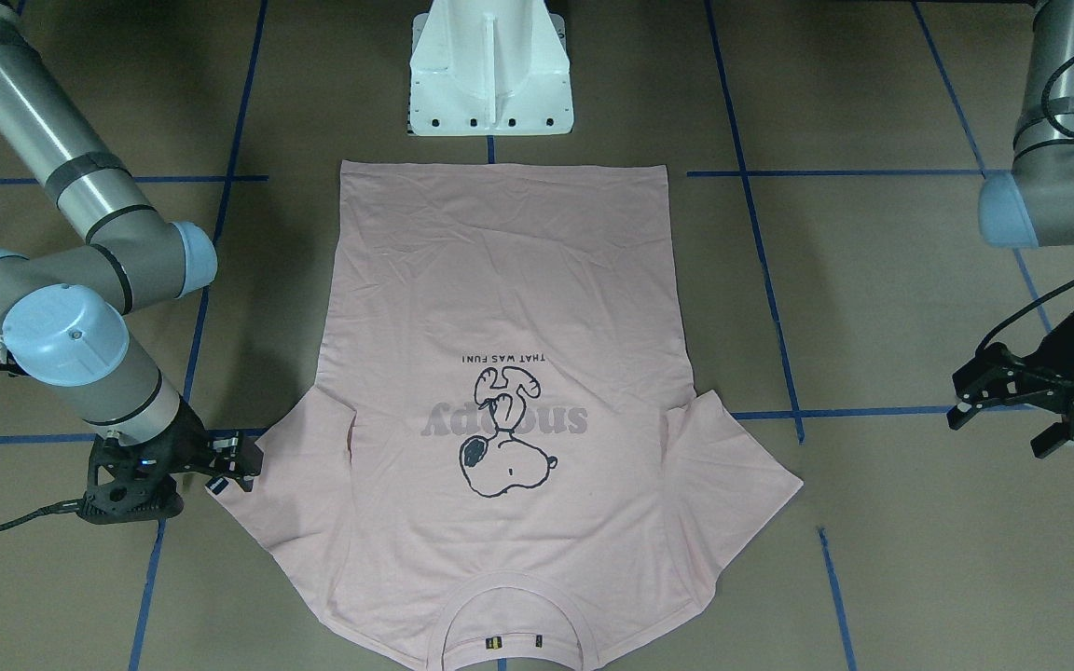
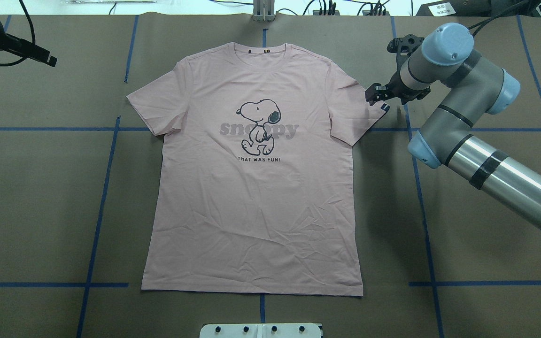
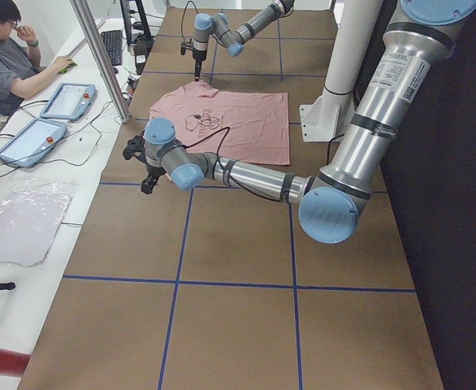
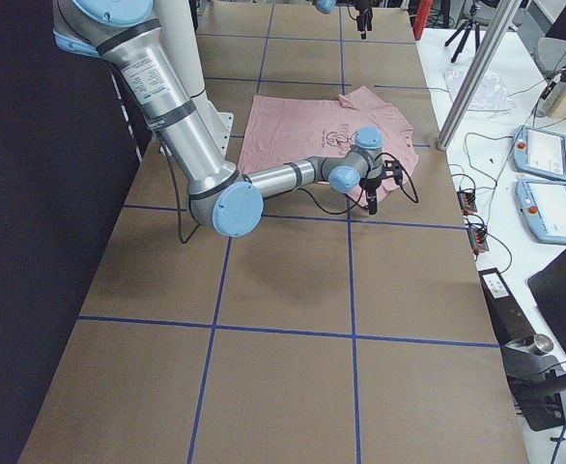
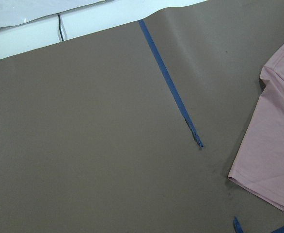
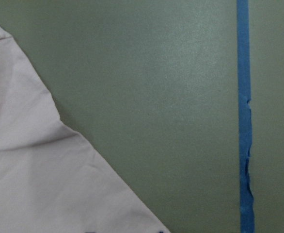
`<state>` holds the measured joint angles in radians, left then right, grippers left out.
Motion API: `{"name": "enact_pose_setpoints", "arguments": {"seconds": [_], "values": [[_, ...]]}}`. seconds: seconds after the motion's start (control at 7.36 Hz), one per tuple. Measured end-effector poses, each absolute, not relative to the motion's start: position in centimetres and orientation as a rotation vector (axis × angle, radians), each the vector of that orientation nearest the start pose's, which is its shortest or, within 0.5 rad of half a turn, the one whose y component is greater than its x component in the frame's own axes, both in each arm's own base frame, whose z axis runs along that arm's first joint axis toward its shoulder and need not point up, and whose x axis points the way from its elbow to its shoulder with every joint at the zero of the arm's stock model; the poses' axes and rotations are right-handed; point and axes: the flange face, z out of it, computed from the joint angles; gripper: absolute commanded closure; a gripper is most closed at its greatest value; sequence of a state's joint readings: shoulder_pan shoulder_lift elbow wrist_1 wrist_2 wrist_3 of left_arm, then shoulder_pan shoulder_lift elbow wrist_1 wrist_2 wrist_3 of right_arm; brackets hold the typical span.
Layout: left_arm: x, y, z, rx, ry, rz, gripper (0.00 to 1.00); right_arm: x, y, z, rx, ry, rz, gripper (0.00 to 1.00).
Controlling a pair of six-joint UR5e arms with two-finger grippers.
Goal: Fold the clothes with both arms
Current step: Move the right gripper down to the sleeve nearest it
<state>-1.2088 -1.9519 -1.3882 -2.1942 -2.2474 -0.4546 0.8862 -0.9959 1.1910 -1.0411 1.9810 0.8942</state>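
Note:
The pale pink Snoopy T-shirt (image 1: 500, 280) (image 2: 251, 211) lies flat and face up on the brown table, collar away from the robot. My right gripper (image 2: 374, 94) hovers at the tip of the sleeve with the small dark tag (image 2: 385, 107), and its jaws look open and empty (image 1: 240, 461). The right wrist view shows only that sleeve's edge (image 6: 35, 170) and bare table. My left gripper (image 1: 998, 429) is open and empty, well off the other sleeve (image 2: 47, 58). The left wrist view shows that sleeve's edge (image 5: 273, 145).
The white base pedestal (image 1: 490, 75) stands just behind the shirt's hem. Blue tape lines (image 2: 106, 188) cross the brown table. An operator (image 3: 10, 57) and tablets (image 3: 67, 99) are along the table's far edge.

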Motion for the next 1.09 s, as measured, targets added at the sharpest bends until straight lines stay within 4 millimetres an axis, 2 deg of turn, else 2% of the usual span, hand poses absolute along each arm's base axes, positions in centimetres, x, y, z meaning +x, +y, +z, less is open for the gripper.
{"name": "enact_pose_setpoints", "arguments": {"seconds": [0.14,0.41,0.54,0.68,0.95,1.09], "values": [[17.0,-64.9,45.9,0.470,0.898,0.190,0.00,-40.4,-64.1,44.8,0.221,-0.779,0.047,0.30],[17.0,-64.9,45.8,0.471,0.901,0.189,0.00,-40.5,-64.0,45.0,0.218,-0.775,0.044,0.78],[17.0,-64.9,45.7,0.472,0.901,0.189,0.00,-40.6,-64.0,44.9,0.218,-0.776,0.043,0.94],[17.0,-64.9,45.7,0.472,0.901,0.189,0.00,-40.6,-64.1,44.8,0.219,-0.777,0.041,1.00],[17.0,-64.9,45.7,0.472,0.902,0.188,0.02,-40.9,-64.4,43.7,0.229,-0.788,0.037,1.00],[17.0,-64.9,45.7,0.472,0.902,0.189,0.02,-41.1,-64.6,42.2,0.241,-0.806,0.031,1.00]]}}
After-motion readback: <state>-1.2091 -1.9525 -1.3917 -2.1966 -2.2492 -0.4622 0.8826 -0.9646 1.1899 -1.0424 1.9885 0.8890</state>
